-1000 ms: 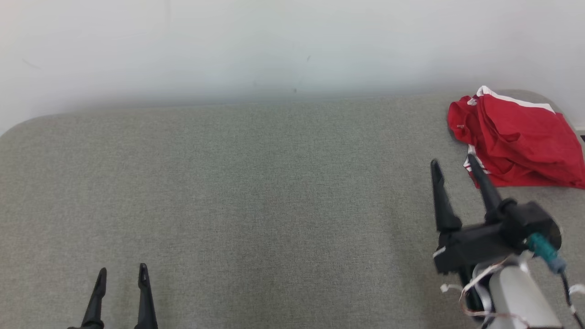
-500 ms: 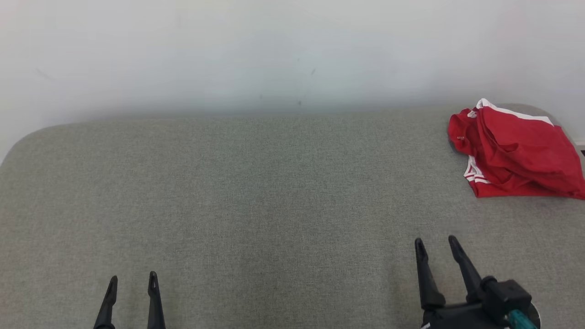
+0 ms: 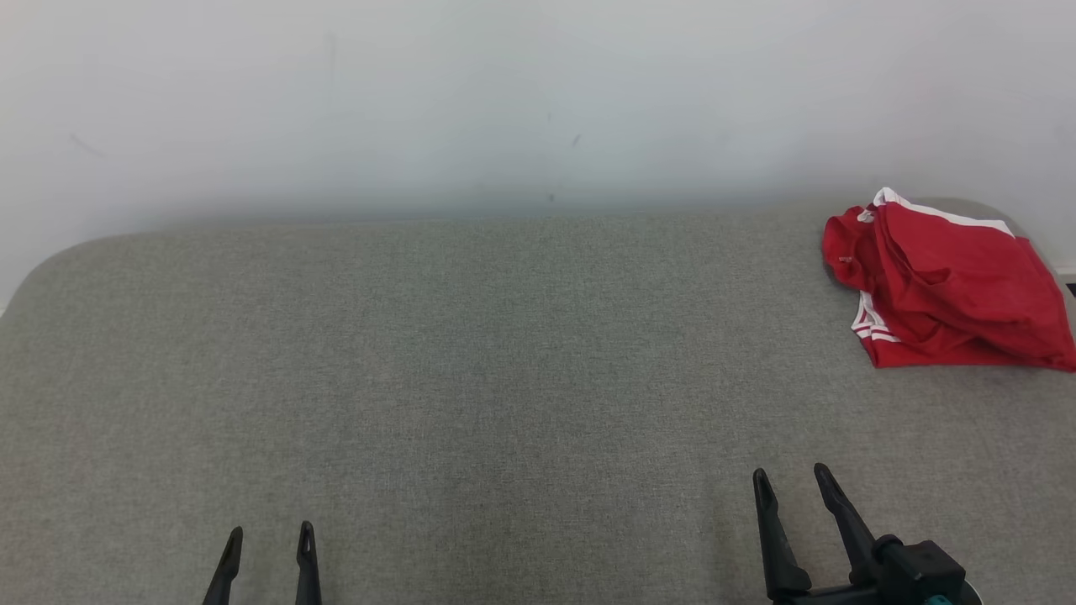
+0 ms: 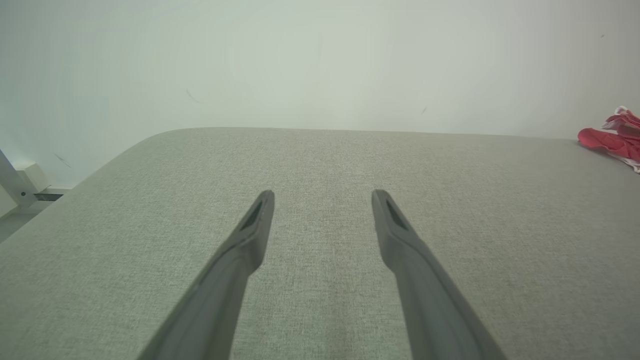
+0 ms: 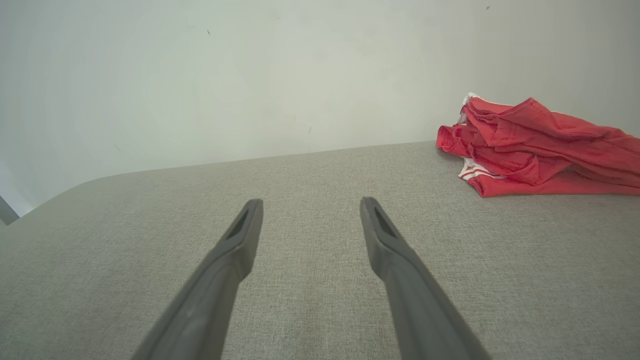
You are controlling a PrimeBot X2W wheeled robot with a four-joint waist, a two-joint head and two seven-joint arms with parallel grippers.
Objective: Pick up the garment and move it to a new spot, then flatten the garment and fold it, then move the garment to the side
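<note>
The garment (image 3: 950, 290) is red with white trim, folded into a loose bundle at the far right corner of the grey surface (image 3: 504, 378). The right wrist view has the garment (image 5: 540, 150) at upper right, and the left wrist view catches an edge of the garment (image 4: 612, 140) at far right. My right gripper (image 3: 790, 479) stands open near the front edge at lower right, well short of the garment, nothing between its fingers. My left gripper (image 3: 269, 538) is open at the lower left, empty. In their own views the left gripper (image 4: 322, 195) and right gripper (image 5: 310, 204) hover over bare fabric.
A pale wall (image 3: 504, 101) rises directly behind the grey padded surface. The surface has rounded corners at far left and far right. A pale fixture (image 4: 20, 182) stands off the left edge by the wall.
My right gripper has drawn back from beside the garment toward the front edge, still open. The garment lies where it was. The head camera has tilted slightly, shifting the scene down.
</note>
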